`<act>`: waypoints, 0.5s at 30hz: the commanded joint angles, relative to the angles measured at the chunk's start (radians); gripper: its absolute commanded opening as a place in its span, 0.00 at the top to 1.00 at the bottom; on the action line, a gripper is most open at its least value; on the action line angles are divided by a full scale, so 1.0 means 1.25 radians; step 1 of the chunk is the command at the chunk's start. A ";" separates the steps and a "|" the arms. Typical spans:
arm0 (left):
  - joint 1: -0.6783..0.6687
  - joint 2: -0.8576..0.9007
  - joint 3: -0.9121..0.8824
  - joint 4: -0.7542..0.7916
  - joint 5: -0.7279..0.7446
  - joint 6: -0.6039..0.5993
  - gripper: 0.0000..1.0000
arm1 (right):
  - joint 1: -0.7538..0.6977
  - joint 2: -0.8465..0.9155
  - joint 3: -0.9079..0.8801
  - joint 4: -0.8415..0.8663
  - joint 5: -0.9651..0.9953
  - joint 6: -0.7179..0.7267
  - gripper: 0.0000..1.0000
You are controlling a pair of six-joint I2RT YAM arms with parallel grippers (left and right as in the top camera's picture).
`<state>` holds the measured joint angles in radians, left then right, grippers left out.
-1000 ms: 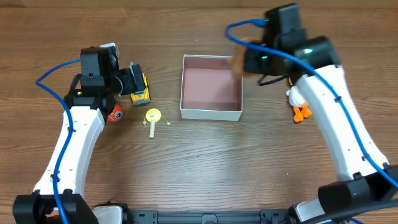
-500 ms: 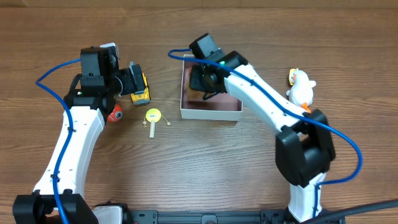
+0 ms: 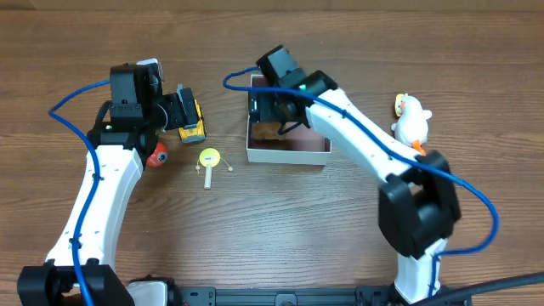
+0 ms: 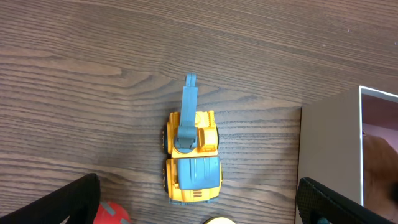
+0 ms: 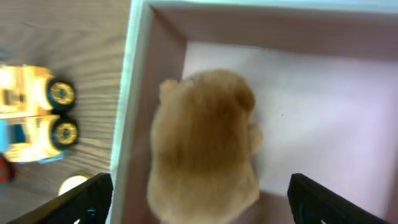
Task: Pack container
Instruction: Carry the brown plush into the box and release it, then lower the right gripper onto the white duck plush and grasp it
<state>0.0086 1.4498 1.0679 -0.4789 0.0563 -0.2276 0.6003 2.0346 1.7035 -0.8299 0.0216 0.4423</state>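
Observation:
The container [image 3: 289, 155] is a white-walled box with a pink inside, at mid-table. A brown plush toy [image 3: 267, 130] lies in its left half. My right gripper [image 3: 274, 109] hovers just above it; in the right wrist view the plush [image 5: 208, 143] sits loose between the wide-apart fingers of that gripper [image 5: 205, 202], which stands open beside the container wall [image 5: 132, 112]. My left gripper [image 3: 180, 110] is open above a yellow and blue toy truck [image 3: 193, 125]. In the left wrist view the truck [image 4: 189, 149] lies between the fingers of the left gripper [image 4: 198, 204], untouched.
A red toy [image 3: 155, 155] lies by the left arm. A yellow disc on a stick [image 3: 209, 159] sits in front of the truck. A white duck with orange feet [image 3: 411, 119] stands right of the container. Bare table separates the container's outer wall [image 4: 329, 155] from the truck's right side.
The right arm swung from the back right to over the container's left half, carrying the brown plush. Its jaws then opened and the plush now rests in the container. The left arm stayed still.

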 commanded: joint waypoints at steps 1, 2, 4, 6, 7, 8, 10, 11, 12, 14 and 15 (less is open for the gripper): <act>0.003 0.003 0.022 0.003 -0.004 0.021 0.00 | -0.032 -0.151 0.005 -0.011 0.074 -0.043 0.07; 0.003 0.003 0.022 0.003 -0.004 0.021 0.00 | -0.050 -0.179 0.005 -0.026 0.094 -0.043 0.07; 0.003 0.003 0.022 0.003 -0.004 0.021 0.00 | -0.098 -0.228 0.005 -0.074 0.154 -0.043 0.06; 0.003 0.003 0.022 0.003 -0.004 0.021 0.00 | -0.179 -0.261 0.005 -0.127 0.219 -0.043 0.05; 0.003 0.003 0.022 0.003 -0.004 0.021 0.00 | -0.230 -0.265 0.005 -0.147 0.234 -0.043 0.02; 0.003 0.003 0.022 0.003 -0.004 0.021 0.00 | -0.298 -0.261 0.004 -0.165 0.233 -0.045 0.00; 0.003 0.003 0.022 0.003 -0.004 0.021 0.00 | -0.391 -0.240 -0.002 -0.197 0.214 -0.063 0.00; 0.003 0.003 0.022 0.003 -0.004 0.021 0.00 | -0.418 -0.229 -0.004 -0.203 0.193 -0.085 0.00; 0.003 0.003 0.021 0.003 -0.004 0.021 0.00 | -0.466 -0.207 -0.013 -0.206 0.147 -0.126 0.00; 0.003 0.003 0.021 0.003 -0.004 0.021 0.00 | -0.533 -0.164 -0.036 -0.199 0.095 -0.151 0.00; 0.003 0.003 0.022 0.003 -0.004 0.021 0.00 | -0.566 -0.139 -0.052 -0.193 0.083 -0.151 0.00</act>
<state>0.0086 1.4498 1.0679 -0.4789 0.0559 -0.2279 -0.0372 1.7954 1.6867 -1.0843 0.2127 0.3122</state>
